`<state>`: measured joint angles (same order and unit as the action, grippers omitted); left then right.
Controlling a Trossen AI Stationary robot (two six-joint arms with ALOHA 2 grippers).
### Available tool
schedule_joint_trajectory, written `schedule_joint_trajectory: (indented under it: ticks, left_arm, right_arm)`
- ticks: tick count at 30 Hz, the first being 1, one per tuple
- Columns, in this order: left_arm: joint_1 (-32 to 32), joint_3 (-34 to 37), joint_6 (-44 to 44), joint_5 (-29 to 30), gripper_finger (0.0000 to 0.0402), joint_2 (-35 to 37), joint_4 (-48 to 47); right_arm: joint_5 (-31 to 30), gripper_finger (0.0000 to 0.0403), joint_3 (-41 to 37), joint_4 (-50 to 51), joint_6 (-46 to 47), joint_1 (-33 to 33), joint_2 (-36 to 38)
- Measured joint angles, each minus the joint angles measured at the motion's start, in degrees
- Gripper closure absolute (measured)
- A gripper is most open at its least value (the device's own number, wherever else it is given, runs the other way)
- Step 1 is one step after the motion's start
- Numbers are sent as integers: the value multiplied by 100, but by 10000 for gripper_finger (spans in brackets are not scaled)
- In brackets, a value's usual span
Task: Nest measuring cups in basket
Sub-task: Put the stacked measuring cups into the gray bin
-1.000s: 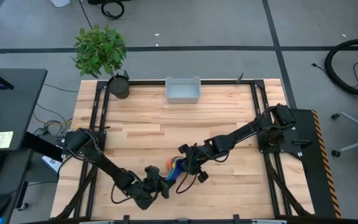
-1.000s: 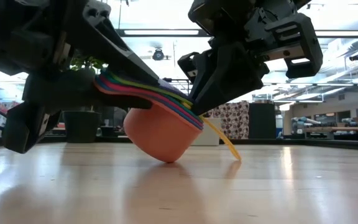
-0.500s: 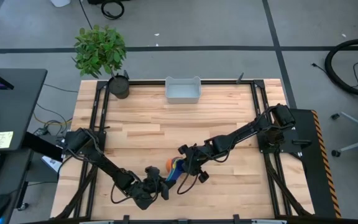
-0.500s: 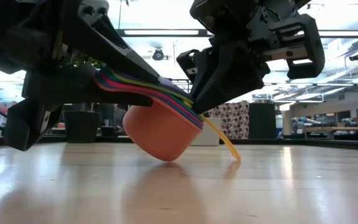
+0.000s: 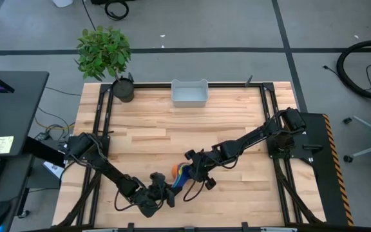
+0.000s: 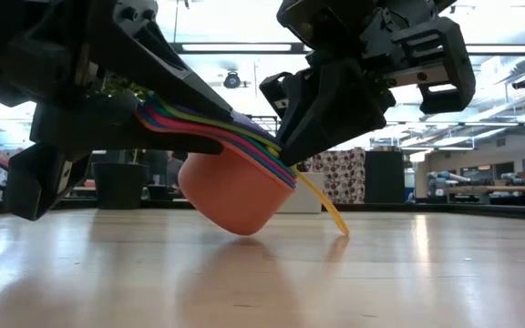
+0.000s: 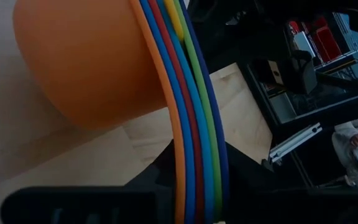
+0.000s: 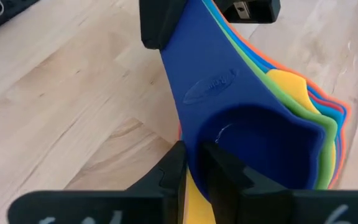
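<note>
The tabletop (image 5: pixel 172 129) spreads wide and pale under me, and both my arms reach toward its near edge, meeting just in front of centre. Far off at the back edge sits the basket (image 5: pixel 189 93), pale grey-white, low-walled, and its inside shows only bare floor. Beside it at the back left corner stands the dark plant pot (image 5: pixel 123 89) with the leafy green plant (image 5: pixel 104 50) rising out of it.

Now the action: the measuring cups (image 6: pixel 235 187) are already stacked one inside another, well apart from the basket, down at the near middle of the tabletop. The orange cup (image 7: pixel 86 62) is the outermost and biggest, tilted, with its rounded bottom close over the wood. Inside it I see the rims layered: blue, red, green, more blue, and the dark blue cup (image 8: pixel 260 146) sitting innermost on top, yellow showing beneath it.

My left pincer (image 6: pixel 158 123) is pinching the fanned bundle of flat handles, fingers pressed onto them from above and below. My right pincer (image 8: pixel 194 165) is clamped on the rim of the stack, one finger inside the dark blue cup, the other outside. A thin yellow strip (image 6: pixel 324 207) slants from the stack down to the wood.
</note>
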<state>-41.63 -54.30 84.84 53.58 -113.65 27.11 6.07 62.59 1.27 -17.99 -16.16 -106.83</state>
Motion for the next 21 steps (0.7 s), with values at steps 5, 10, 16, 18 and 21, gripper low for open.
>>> schedule_joint_trajectory:
  ticks: [5, 10, 16, 18, 21]
  left_arm:
    - [0, 0, -27, -11, 329, 0, 119]
    - [1, 0, -154, -2, 329, 2, 232]
    - [41, 0, -178, 42, 329, 90, 217]
    - [65, 0, -246, 43, 329, 100, 235]
    - [124, 2, -547, 20, 329, 213, 221]
  right_arm:
    - [274, 345, 0, 0, 71, 9, 0]
    - [286, 355, 0, -7, 65, -9, 4]
    - [297, 368, 365, 531, 2, -9, 6]
    - [249, 368, 549, 854, -3, -9, 4]
    - [209, 369, 759, 1220, -102, -9, 10]
